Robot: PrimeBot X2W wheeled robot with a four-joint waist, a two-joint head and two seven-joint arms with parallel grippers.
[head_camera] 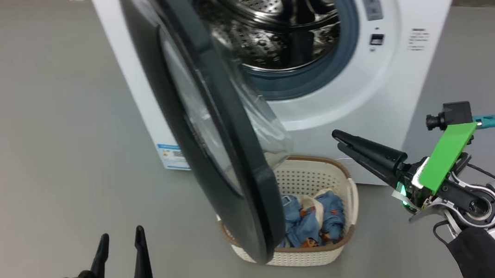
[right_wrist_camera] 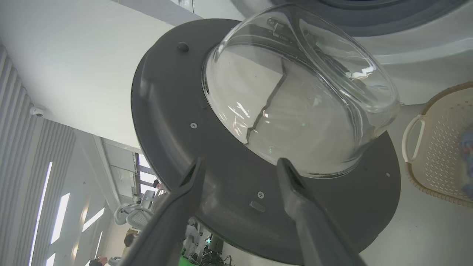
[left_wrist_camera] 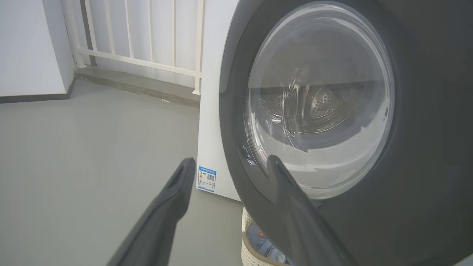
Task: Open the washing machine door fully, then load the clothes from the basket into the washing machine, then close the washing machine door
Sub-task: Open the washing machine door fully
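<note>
now the washing machine door [head_camera: 242, 172] stands half open, tall and edge-on, glass bowl [right_wrist_camera: 295, 96] bulging to the right. the basket [head_camera: 312, 173] of clothes [head_camera: 312, 220] sits under it. left gripper [head_camera: 121, 232] and right gripper [right_wrist_camera: 240, 162] are both spread wide, holding nothing.

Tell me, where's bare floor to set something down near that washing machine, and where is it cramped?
Free: the grey floor left of the washing machine and its door, ahead of the left gripper; a strip right of the machine. Crowded: in front of the drum, where the door hangs over the basket of clothes.
</note>
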